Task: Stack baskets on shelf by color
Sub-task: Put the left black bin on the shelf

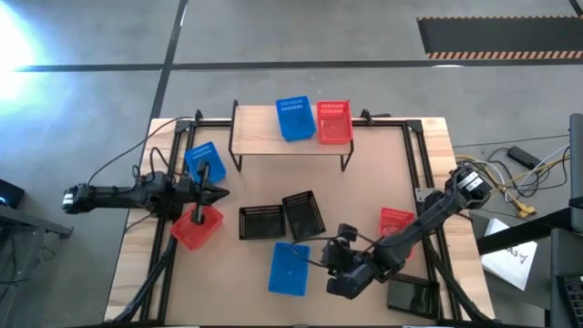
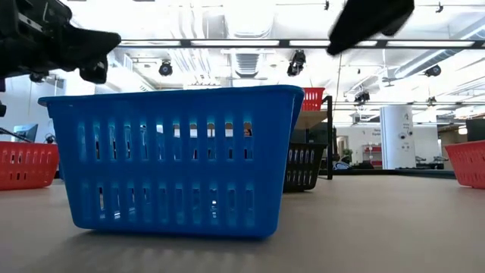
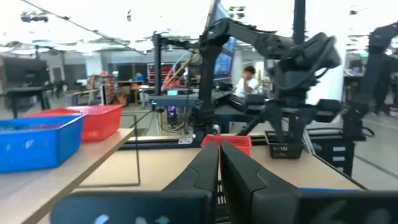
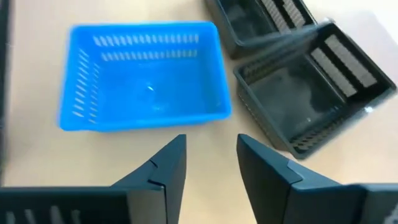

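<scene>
Wooden shelf (image 1: 290,142) is carrying one blue basket (image 1: 295,118) and one red basket (image 1: 333,122). Left of it, the left gripper (image 1: 217,193) is reaching level, fingers closed. Below it, the right gripper (image 4: 210,163) is hovering open beside another blue basket (image 4: 144,74).

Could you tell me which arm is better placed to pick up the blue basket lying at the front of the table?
The right. Its tool hangs open just beside that blue basket, which is in its wrist view. The left tool is shut, farther off by a red basket.
</scene>
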